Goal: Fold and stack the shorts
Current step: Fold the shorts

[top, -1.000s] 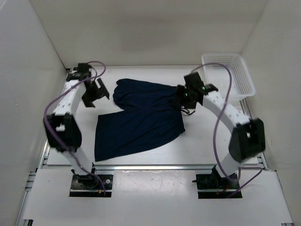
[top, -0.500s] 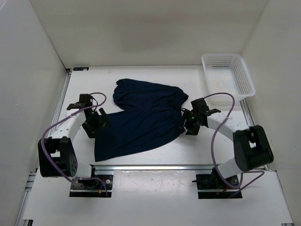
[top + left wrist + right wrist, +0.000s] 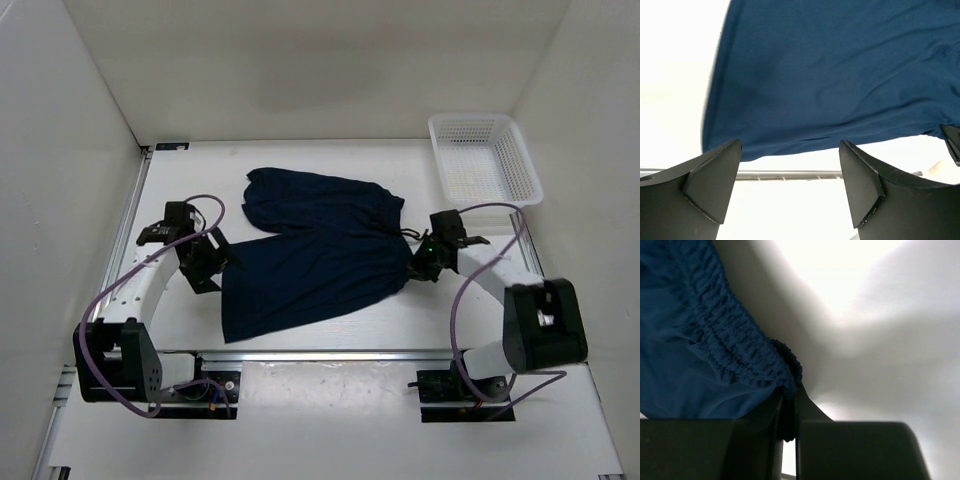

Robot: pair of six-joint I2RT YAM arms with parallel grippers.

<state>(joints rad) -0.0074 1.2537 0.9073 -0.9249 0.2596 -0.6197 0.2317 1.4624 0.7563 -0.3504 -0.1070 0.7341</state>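
Observation:
The dark navy shorts point(image 3: 315, 250) lie spread on the white table, waistband to the right, two legs to the left. In the right wrist view the gathered elastic waistband point(image 3: 735, 350) runs down into my right gripper point(image 3: 788, 407), which is shut on its corner. From above, that right gripper point(image 3: 420, 262) sits at the shorts' right edge. My left gripper point(image 3: 208, 265) is low beside the near leg's left hem. Its jaws stand wide apart in the left wrist view, left gripper point(image 3: 790, 185) holding nothing, with the blue cloth point(image 3: 840, 75) just beyond the fingertips.
An empty white mesh basket point(image 3: 470, 119) stands at the back right corner. White walls enclose the table on three sides. A metal rail point(image 3: 330, 354) runs along the near edge, in front of the arm bases.
Both arms came down and toward the near side. The right gripper closed on the waistband corner and drew the shorts to the right. The left gripper moved to the near leg's hem, still open.

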